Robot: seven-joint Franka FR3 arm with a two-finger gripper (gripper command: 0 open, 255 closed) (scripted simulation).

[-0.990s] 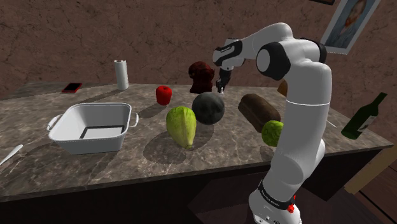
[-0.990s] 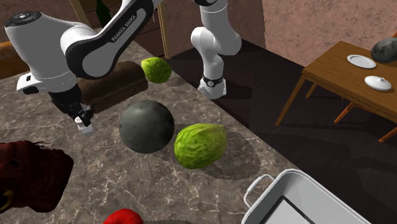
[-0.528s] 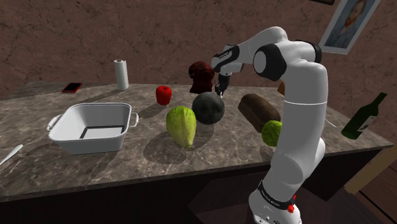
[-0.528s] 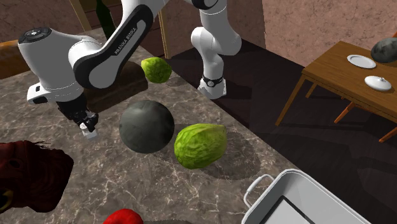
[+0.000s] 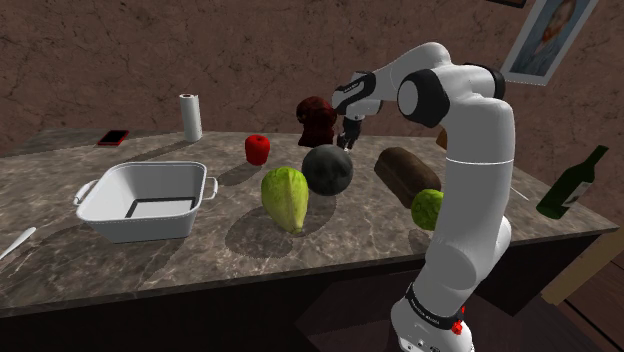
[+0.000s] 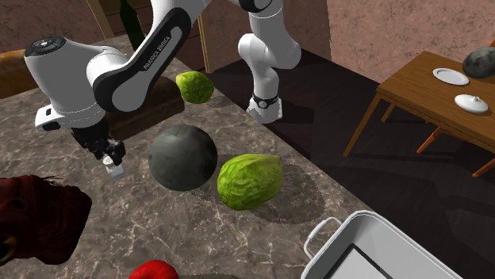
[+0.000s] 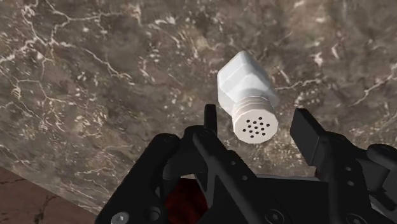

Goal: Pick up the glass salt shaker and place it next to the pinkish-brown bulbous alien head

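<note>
The salt shaker (image 7: pixel 243 86) is a small white block with a round perforated cap, seen from above on the marble counter (image 7: pixel 95 76). My gripper (image 7: pixel 257 122) is open right over it: the fingers (image 7: pixel 310 133) stand on either side of the cap with a gap on each side. In the second exterior view the shaker (image 6: pixel 116 169) shows as a white bit under the gripper (image 6: pixel 111 156). The dark reddish-brown alien head (image 5: pixel 316 120) stands just to the shoulder view's left of the gripper (image 5: pixel 348 135), and it also shows as the alien head (image 6: pixel 36 218) below the shaker.
A dark grey ball (image 5: pixel 328 170) lies just in front of the gripper, with a brown loaf (image 5: pixel 406 175) to the shoulder view's right. A green cabbage (image 5: pixel 286 198), red pepper (image 5: pixel 257 149), white handled pan (image 5: pixel 190 205) and small green head (image 5: pixel 428 208) share the counter.
The gripper with the shaker has shifted a little toward the dark ball and lower in the second exterior view. The elbow has swung in closer over the counter.
</note>
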